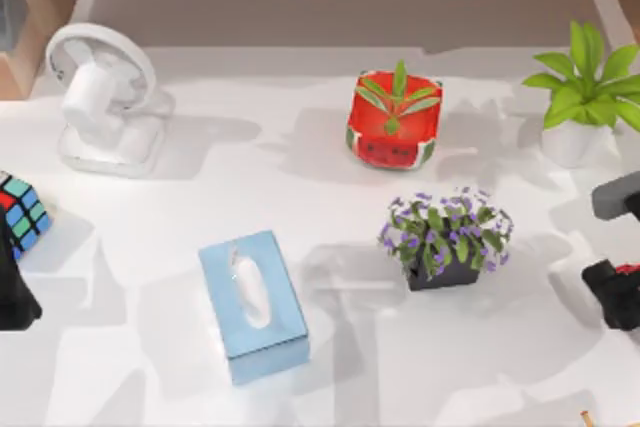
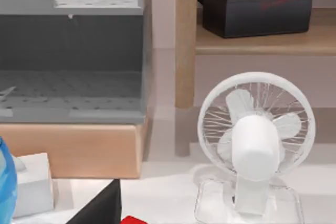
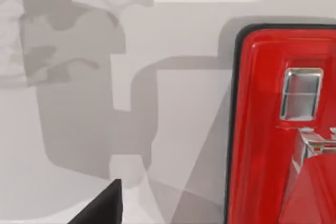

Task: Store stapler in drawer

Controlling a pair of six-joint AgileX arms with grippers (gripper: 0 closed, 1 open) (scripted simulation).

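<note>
My right gripper (image 1: 622, 292) hangs at the table's (image 1: 330, 347) right edge over the stapler (image 3: 273, 129); finger spacing cannot be told. Judged light, rigid, glossy and slippery: grasp across its narrow flanks. Left arm parked at the left edge.

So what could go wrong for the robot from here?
The right gripper sits at the table's right edge, right over the red stapler; the glossy stapler could slip from a poor grip or get nudged off the edge. Carrying it across the table, the arm might brush the purple flower pot or the watermelon-patterned pot. The white fan stands near the grey drawer unit, so the approach there looks tight.
</note>
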